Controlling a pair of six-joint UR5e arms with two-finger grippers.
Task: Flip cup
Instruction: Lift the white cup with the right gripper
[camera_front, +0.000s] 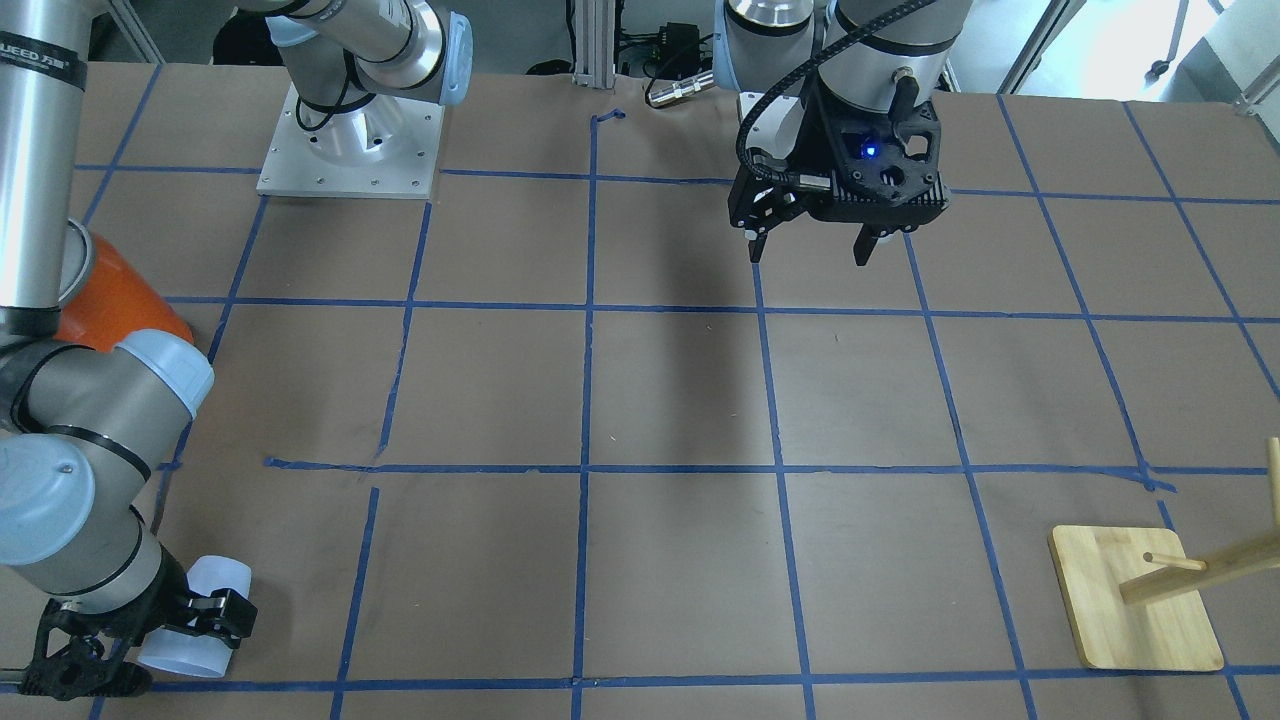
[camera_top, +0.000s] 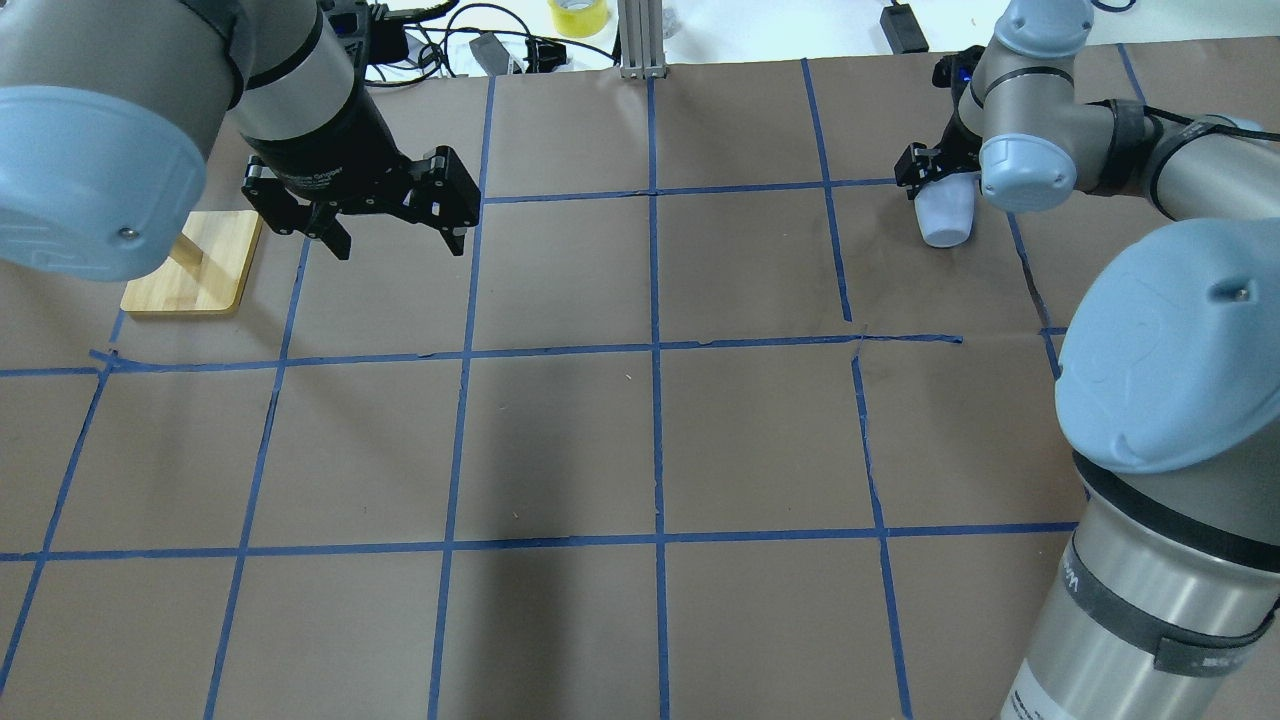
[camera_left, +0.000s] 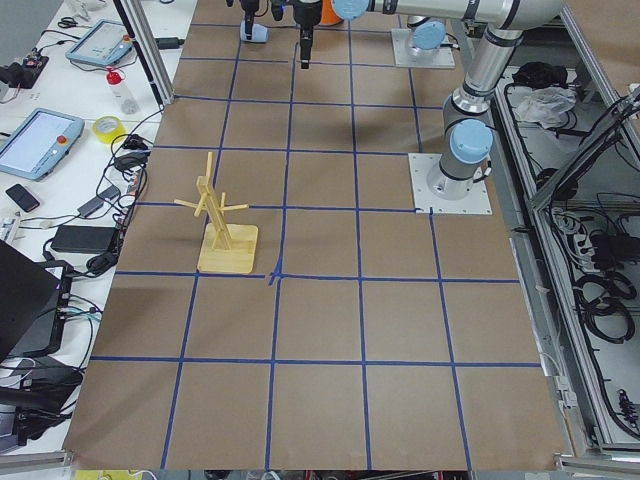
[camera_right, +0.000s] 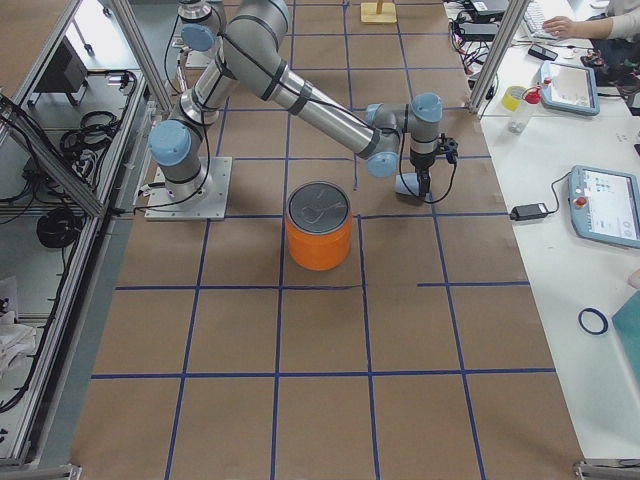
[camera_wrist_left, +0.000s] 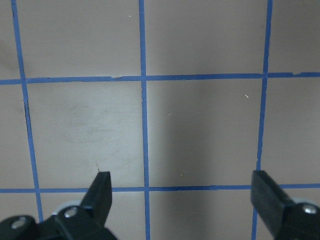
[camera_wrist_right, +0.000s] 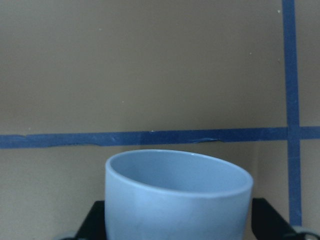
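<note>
The cup (camera_front: 205, 600), a small pale blue-white tumbler, is tipped onto its side at the robot's right side of the table. My right gripper (camera_wrist_right: 179, 224) is open around the cup (camera_wrist_right: 177, 192), with a black finger on each side of its wall. From overhead the cup (camera_top: 947, 218) sticks out below the right wrist. I cannot tell whether it touches the table. My left gripper (camera_front: 810, 250) hangs open and empty above the table near the left base, its fingertips (camera_wrist_left: 102, 187) spread wide over the blue grid.
A large orange can (camera_right: 319, 228) with a silver lid stands close behind the right arm's elbow, partly hidden in the front view (camera_front: 110, 300). A wooden peg rack (camera_front: 1135, 600) stands at the robot's far left. Blue tape lines grid the brown table (camera_top: 650, 450).
</note>
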